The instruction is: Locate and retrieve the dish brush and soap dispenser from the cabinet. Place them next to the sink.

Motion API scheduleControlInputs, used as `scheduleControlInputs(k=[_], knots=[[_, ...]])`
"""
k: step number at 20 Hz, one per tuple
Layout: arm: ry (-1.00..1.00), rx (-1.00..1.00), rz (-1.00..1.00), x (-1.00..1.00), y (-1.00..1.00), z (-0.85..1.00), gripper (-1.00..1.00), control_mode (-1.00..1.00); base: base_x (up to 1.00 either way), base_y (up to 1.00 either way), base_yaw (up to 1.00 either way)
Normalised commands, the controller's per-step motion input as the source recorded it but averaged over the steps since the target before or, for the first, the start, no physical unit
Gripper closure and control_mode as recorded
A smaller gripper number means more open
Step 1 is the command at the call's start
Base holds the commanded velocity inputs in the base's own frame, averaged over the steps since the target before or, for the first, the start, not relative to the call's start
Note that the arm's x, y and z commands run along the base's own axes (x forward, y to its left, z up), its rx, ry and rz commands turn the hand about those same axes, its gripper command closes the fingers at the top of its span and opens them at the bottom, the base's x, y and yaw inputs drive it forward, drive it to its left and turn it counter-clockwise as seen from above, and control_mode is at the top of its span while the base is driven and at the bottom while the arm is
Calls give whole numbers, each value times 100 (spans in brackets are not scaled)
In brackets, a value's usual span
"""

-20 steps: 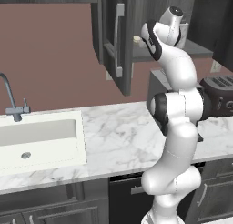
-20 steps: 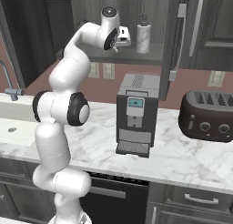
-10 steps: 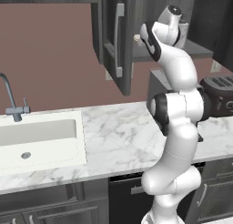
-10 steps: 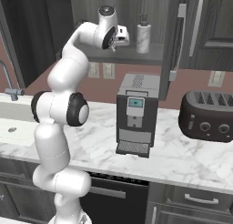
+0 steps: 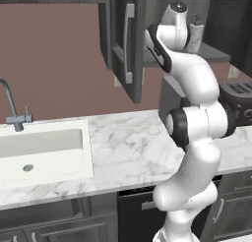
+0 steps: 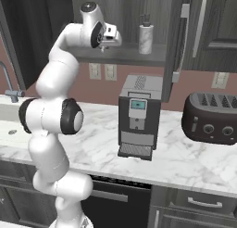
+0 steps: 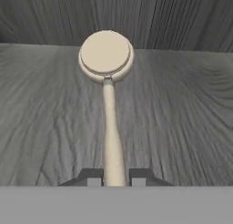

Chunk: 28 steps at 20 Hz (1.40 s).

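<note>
The 2-finger gripper (image 7: 113, 176) has its dark tips narrowed onto the thin end of the tan wood-coloured dish brush (image 7: 107, 77), handle pinched between them. The brush lies flat on the dark grey wood-grain cabinet shelf (image 7: 182, 109), round pale head at upper centre of the hand view, handle running straight down to the tips at the bottom edge.

Step in hand, as I judge it: grasp made, lift-out next.
- Grip sits at the far tail of the handle, so the head will likely droop. Raise slow and keep the wrist level.
- Lift clear of the shelf 1st, then draw back out of the cabinet opening. Don't drag the head along the wood.
- Watch the open cabinet door w/ long silver bar handle (image 5: 129, 42), upper centre of the left base view, and the pale marbled soap dispenser w/ dark pump top (image 6: 146, 36), upper centre of the right base view, which stands on the same shelf just beside the hand. A wide swing could knock it.
- Then carry toward the white rectangular sink (image 5: 47, 152), left side of the left base view, well apart from the cabinet.

Vs 1 s ago: arm has shifted left in both base views, hand still up at the shelf; no clear shift of brush or dispenser. Fingers have been closing in over that sec. and are now snug on the handle.
</note>
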Motion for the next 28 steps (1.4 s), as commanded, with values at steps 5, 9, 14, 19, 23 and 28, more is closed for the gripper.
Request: scheduleControlInputs(k=[5, 9, 14, 19, 23, 28], knots=[[-5, 0, -13, -67, 14, 2, 100, -100, 0, 0, 0], [-3, 1, -11, -77, 0, 0, 100, -100, 0, 0, 0], [-1, 1, -10, -81, 0, 0, 100, -100, 0, 0, 0], [-2, 2, -8, -94, 0, 0, 100, -100, 0, 0, 0], [-5, 4, -6, -100, 0, 0, 100, -100, 0, 0, 0], [-5, 5, -5, -97, 0, -6, 100, -100, 0, 0, 0]])
